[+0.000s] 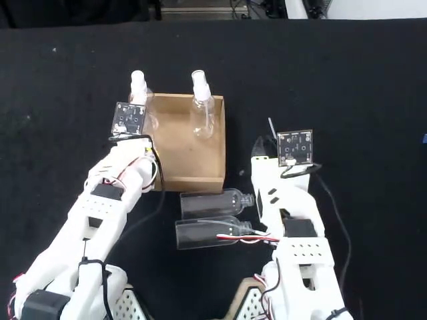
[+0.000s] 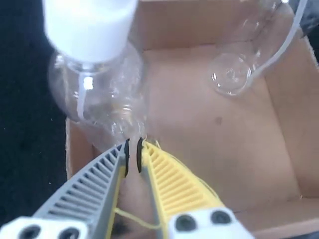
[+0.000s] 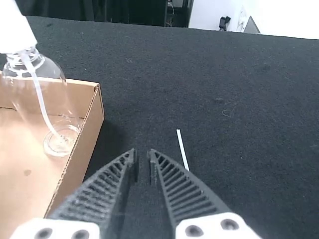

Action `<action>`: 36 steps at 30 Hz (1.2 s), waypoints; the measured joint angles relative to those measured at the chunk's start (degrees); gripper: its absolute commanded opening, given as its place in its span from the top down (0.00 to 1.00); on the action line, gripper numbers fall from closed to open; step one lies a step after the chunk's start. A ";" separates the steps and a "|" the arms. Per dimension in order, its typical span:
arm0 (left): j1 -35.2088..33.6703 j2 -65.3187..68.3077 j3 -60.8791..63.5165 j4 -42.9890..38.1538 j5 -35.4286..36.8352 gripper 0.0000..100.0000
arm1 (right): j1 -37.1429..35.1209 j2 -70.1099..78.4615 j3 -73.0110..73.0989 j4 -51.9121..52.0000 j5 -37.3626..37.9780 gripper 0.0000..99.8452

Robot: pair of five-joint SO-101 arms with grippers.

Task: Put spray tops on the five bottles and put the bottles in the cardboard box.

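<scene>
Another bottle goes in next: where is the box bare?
Bare: in the cardboard box, the front-right floor, between the front and right walls. Crowded: the rear, with the left bottle and right bottle, and the left wall, where the left gripper hangs.

Left end effector (image 2: 132, 151) closed; right (image 3: 142, 164) likewise

Black tabletop (image 1: 373, 80) — white wall (image 3: 279, 15) behind

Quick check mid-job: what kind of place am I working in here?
Probably a lab or workshop bench rather than a home: a table draped in black cloth, loose cables along its far edge, and a bare white wall behind.
</scene>
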 measured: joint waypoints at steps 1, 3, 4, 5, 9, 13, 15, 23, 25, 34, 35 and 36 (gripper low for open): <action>0.00 0.00 0.00 0.00 0.00 0.96 | 0.00 0.00 0.00 0.00 0.00 0.97; 0.09 0.00 0.00 -0.18 0.00 0.96 | 0.00 0.00 0.00 0.00 0.00 0.97; 0.09 0.00 0.00 -0.18 0.00 0.96 | 0.00 0.00 0.00 0.00 0.00 0.97; 0.09 0.00 0.00 -0.18 0.00 0.96 | 0.00 0.00 0.00 0.00 0.00 0.97; 0.09 0.00 0.00 -0.18 0.00 0.96 | 0.00 0.00 0.00 0.00 0.00 0.97; 0.09 1.05 0.00 -0.18 0.00 0.96 | 0.00 0.00 0.00 0.00 0.00 0.97; 0.00 2.81 0.00 -0.18 0.00 0.96 | 0.00 0.00 0.00 0.00 0.00 0.97; -0.62 7.47 -3.08 -0.18 0.00 0.96 | 0.00 0.00 0.00 0.00 0.00 0.97; -0.70 7.47 -3.16 -0.18 0.00 0.96 | 0.00 0.00 0.00 0.00 0.00 0.97; -0.70 7.82 -3.16 -1.67 0.00 0.96 | 0.00 0.00 0.00 0.00 0.00 0.97; -0.70 7.82 -3.16 -1.05 0.00 0.96 | 0.00 0.00 0.00 0.00 0.00 0.97; -0.70 7.82 -3.16 -0.26 0.00 0.96 | 0.00 0.00 0.00 0.00 0.00 0.97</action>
